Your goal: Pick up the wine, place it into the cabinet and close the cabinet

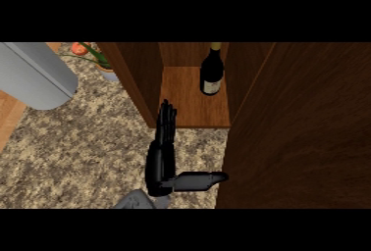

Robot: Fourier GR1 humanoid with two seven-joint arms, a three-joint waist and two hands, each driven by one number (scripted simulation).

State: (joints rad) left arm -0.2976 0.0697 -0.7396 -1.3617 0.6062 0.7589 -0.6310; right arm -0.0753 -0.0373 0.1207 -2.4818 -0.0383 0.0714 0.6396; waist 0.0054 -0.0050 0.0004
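A speckled beige-and-brown stone counter (87, 147) fills the lower left of the head view, running under and to the left of the single black robot hand (161, 162) that comes up from the lower edge on a grey forearm (141, 201). Which of the two hands this is cannot be told. Its fingers (167, 120) are straight and pressed together, pointing up toward the cabinet, with the thumb (203, 179) stuck out sideways to the right; it holds nothing. Just ahead of the fingertips stands the dark brown wooden cabinet (141, 73), and its open wooden door (304, 132) hangs to the hand's right. Inside, on the lighter wooden shelf (188, 105), the dark glass wine bottle with a pale label (211, 73) stands upright, well ahead of the hand. Far to the upper left lie a rounded grey metal object (33, 73) and an orange flower in a pale pot (94, 56).
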